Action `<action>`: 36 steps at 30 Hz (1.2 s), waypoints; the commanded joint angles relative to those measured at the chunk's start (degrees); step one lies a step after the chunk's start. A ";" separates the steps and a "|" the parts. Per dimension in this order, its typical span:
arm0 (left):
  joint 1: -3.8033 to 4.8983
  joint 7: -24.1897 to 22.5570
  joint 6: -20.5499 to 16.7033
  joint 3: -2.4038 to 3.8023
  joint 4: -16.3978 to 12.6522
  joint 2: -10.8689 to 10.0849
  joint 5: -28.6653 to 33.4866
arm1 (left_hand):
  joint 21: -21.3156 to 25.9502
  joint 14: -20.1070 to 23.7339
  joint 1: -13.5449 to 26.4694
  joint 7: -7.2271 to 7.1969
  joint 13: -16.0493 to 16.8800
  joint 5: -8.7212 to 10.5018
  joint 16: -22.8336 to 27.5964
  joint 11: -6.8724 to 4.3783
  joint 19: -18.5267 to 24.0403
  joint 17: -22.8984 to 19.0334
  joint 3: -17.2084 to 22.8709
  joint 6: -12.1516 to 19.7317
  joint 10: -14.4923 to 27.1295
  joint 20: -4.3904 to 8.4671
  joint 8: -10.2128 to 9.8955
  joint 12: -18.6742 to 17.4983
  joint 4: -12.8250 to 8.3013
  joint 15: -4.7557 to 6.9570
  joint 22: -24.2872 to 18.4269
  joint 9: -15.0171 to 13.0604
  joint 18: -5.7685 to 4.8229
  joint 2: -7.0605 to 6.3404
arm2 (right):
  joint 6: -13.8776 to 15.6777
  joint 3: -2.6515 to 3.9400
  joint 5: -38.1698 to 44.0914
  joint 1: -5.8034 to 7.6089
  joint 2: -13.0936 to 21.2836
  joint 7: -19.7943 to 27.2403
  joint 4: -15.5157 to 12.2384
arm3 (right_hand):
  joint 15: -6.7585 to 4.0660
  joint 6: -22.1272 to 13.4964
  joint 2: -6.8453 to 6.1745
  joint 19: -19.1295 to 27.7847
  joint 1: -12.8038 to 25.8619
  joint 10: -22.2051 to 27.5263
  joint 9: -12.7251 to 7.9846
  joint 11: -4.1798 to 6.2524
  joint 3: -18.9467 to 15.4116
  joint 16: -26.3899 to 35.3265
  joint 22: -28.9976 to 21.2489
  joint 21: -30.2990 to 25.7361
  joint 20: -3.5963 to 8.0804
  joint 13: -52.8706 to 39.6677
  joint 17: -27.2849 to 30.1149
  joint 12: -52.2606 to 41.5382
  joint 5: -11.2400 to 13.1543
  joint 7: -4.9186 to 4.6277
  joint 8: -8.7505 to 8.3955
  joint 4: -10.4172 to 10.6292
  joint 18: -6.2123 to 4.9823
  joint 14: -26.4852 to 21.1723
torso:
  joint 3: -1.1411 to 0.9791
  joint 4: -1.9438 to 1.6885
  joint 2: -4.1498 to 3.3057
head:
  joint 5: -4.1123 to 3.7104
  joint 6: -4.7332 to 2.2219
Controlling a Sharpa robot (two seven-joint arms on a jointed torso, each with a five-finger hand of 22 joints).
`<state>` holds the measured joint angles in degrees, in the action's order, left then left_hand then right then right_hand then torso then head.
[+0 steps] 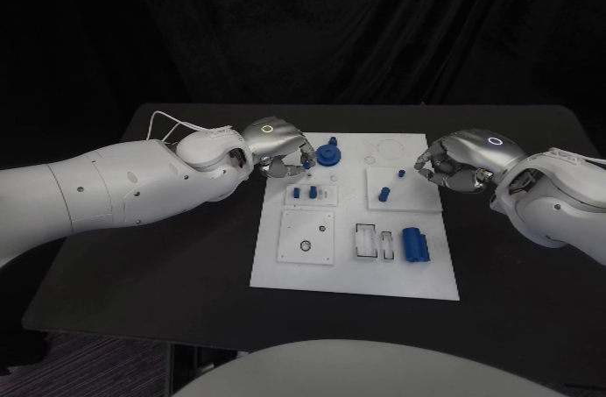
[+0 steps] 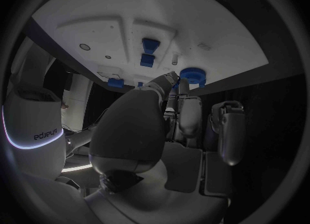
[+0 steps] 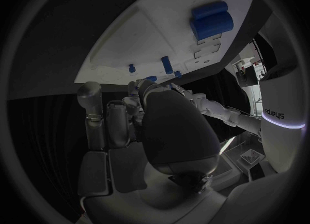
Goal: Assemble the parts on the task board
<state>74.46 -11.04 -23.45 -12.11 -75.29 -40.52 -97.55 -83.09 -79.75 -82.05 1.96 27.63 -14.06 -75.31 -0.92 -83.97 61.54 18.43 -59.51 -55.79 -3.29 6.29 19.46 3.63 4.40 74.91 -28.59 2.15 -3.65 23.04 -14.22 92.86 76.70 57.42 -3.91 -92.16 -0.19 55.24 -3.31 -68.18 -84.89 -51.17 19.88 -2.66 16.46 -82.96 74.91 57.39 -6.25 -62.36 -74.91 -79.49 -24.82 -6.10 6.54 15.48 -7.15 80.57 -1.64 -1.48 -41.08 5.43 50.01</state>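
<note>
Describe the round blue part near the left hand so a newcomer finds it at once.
Start at the white board mid-table and go to its far edge, beside the left hand. There stands the blue disc with a peg on top, wider and rounder than the small blue pins nearer you.

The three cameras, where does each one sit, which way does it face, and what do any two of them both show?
Head view: on the robot's head, looking down at the task board, with both arms, left hand and right hand.
Left wrist view: behind the left hand, facing the board.
Right wrist view: behind the right hand, facing the board.
Shared: all three show the round blue part.
</note>
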 commanded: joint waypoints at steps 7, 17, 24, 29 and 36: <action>-0.45 0.58 2.66 0.01 1.40 1.11 0.05 | 0.45 0.01 1.11 0.14 -0.66 0.41 0.50 0.12 -1.95 -0.36 -0.18 0.13 -0.59 0.46 -0.61 -1.07 0.72 -0.11 12.53 -0.47 -0.22 -0.13 | -0.80 0.03 -0.21 -0.15 -0.11 -0.88 0.01 | 0.04 0.49 -0.55 0.60 0.05 0.41 0.09 -0.05 0.36 0.40 5.48 -0.31 -0.01 0.11 -3.63 0.28 0.14 0.03 0.30 0.04 -0.13 -0.52 | 0.26 -0.06 -0.28 | 0.04 -0.01; -0.67 0.84 2.84 0.00 2.16 1.87 0.05 | 0.56 0.05 1.25 0.17 -0.89 0.36 0.56 0.17 -1.90 -0.50 -0.18 0.37 -0.80 0.46 -0.84 -1.37 0.83 -0.15 12.50 -0.42 -0.19 -0.15 | -1.16 0.03 -0.22 -0.15 -0.18 -1.22 -0.06 | 0.05 0.45 -0.51 0.71 -0.08 0.55 0.09 -0.05 0.49 0.46 5.45 -0.45 0.00 0.24 -3.58 0.36 0.13 0.00 0.28 -0.04 -0.15 -0.58 | 0.15 0.16 -0.25 | 0.20 -0.01; -0.84 0.78 3.28 0.00 2.36 2.32 0.05 | 1.03 0.44 1.34 0.13 -1.24 0.37 0.99 0.17 -1.63 -1.28 -0.12 0.73 -0.86 0.44 -1.19 -1.90 0.92 -0.21 12.35 -0.34 -0.08 -0.12 | -1.46 0.03 -0.22 -0.15 -0.25 -1.50 -0.06 | 0.05 0.45 -0.47 0.94 -0.18 0.82 0.10 -0.06 0.59 0.62 5.36 -0.77 0.00 0.44 -3.35 0.47 0.12 -0.04 0.27 -0.10 -0.21 -0.80 | 0.05 0.09 -0.20 | 0.17 -0.01; -0.97 0.71 3.46 0.00 2.28 2.47 0.05 | 1.06 0.48 1.37 0.12 -1.31 0.37 1.00 0.17 -1.61 -1.28 -0.10 0.80 -0.90 0.43 -1.27 -1.99 0.95 -0.22 12.34 -0.32 -0.08 -0.09 | -1.62 0.03 -0.22 -0.15 -0.28 -1.64 -0.04 | 0.06 0.46 -0.46 1.08 -0.23 0.94 0.11 -0.07 0.65 0.70 5.30 -0.97 0.00 0.53 -3.23 0.54 0.10 -0.06 0.28 -0.13 -0.25 -0.91 | 0.05 0.14 -0.20 | 0.16 -0.01; -1.09 0.74 4.17 0.01 2.31 2.57 0.05 | 1.31 0.71 1.40 0.08 -1.43 0.38 1.24 0.15 -1.47 -1.68 -0.08 0.98 -1.08 0.40 -1.45 -2.16 0.98 -0.24 12.26 -0.28 -0.02 -0.07 | -1.88 0.03 -0.22 -0.15 -0.46 -1.82 -0.01 | 0.07 0.47 -0.46 1.28 -0.28 1.20 0.12 -0.09 0.72 0.81 5.23 -1.23 -0.01 0.71 -3.08 0.64 0.07 -0.10 0.28 -0.17 -0.30 -1.05 | 0.08 0.10 -0.17 | 0.19 -0.01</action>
<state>73.50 -10.07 -20.32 -12.11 -72.89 -38.09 -97.58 -82.00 -79.54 -81.37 2.07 26.27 -13.79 -74.27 -0.71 -83.96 59.93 18.45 -58.94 -56.39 -3.29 5.07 17.65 4.28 4.19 74.91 -28.70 2.15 -3.72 21.71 -14.23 92.51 76.66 57.02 -4.58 -92.15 0.01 55.24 -3.31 -67.37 -84.90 -50.35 19.91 -2.67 16.92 -82.52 74.90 56.56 -6.25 -61.71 -74.91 -79.04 -24.82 -6.10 6.54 15.33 -7.16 79.97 -1.57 -1.36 -41.26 5.63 50.01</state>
